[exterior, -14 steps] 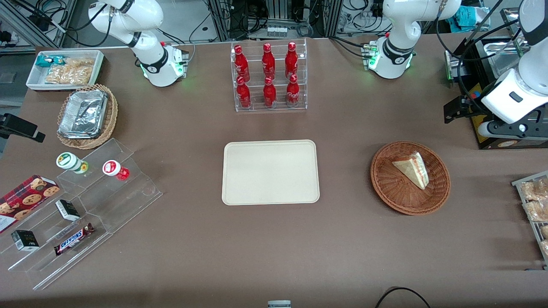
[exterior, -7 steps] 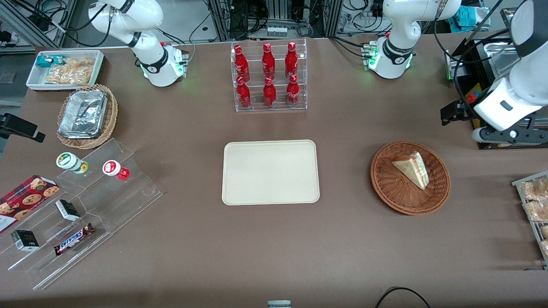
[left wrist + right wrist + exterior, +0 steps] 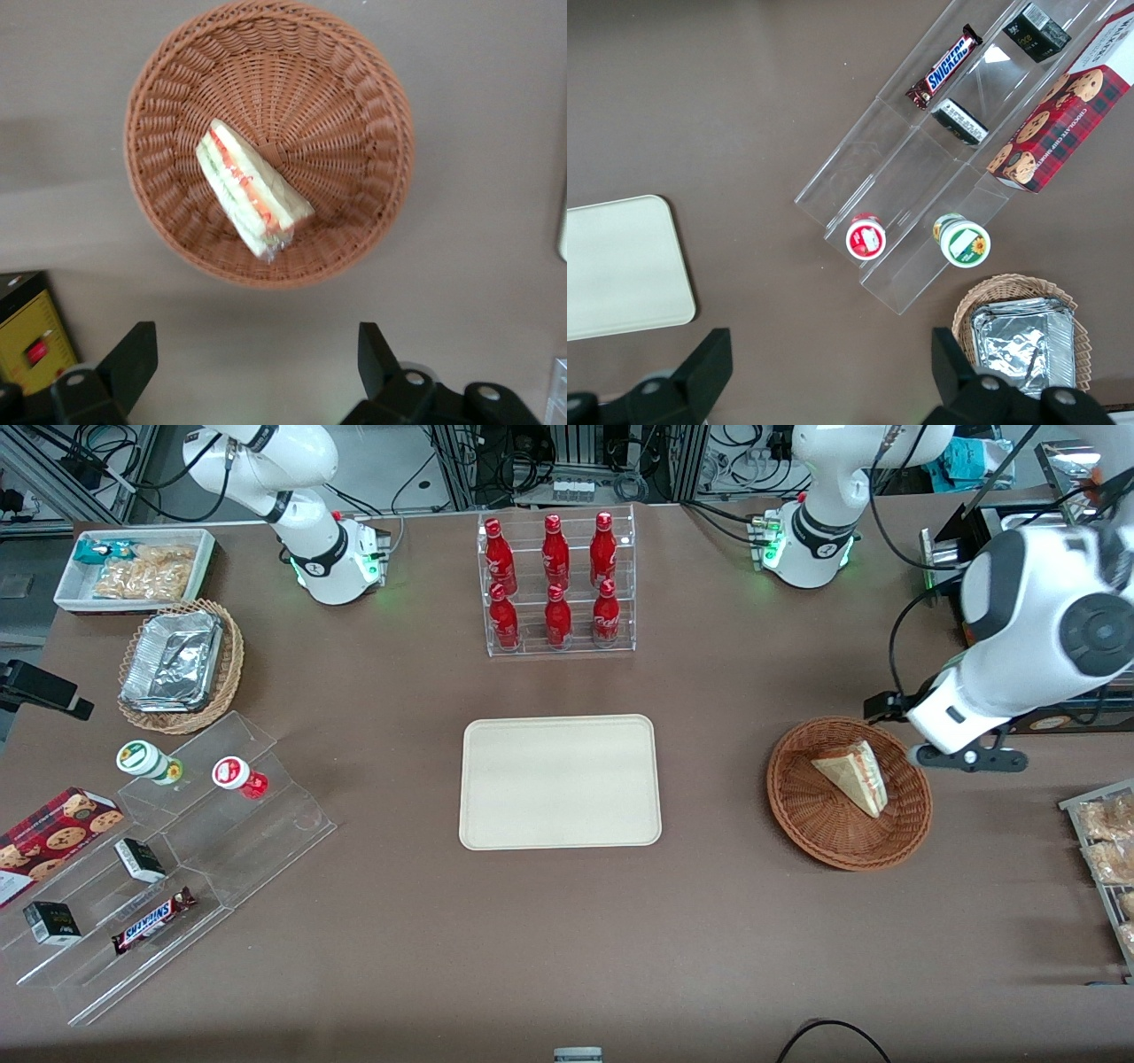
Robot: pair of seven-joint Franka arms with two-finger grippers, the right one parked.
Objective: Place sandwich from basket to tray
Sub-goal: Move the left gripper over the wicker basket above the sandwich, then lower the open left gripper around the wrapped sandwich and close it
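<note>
The sandwich [image 3: 855, 778] [image 3: 252, 190], a pale wedge with red and green layers on its cut edge, lies in the reddish-brown wicker basket [image 3: 797, 815] [image 3: 354, 115]. The cream tray [image 3: 560, 781] [image 3: 620, 266] sits flat at mid-table with nothing on it. My left gripper [image 3: 966, 758] [image 3: 255, 350] hangs above the table just outside the basket's rim, toward the working arm's end. It is open, its two dark fingertips [image 3: 140, 343] wide apart with only bare table between them. The sandwich is apart from the fingers.
A black and yellow box [image 3: 1045, 722] [image 3: 27, 328] stands close to the gripper. A snack rack [image 3: 1103, 841] sits at the working arm's table edge. A rack of red bottles [image 3: 556, 584] stands farther from the camera than the tray. Acrylic steps [image 3: 177, 859] with snacks lie toward the parked arm's end.
The left arm has swung down and toward the basket from over the black box. Its gripper now hangs at the basket's rim. Sandwich, basket and tray have not moved.
</note>
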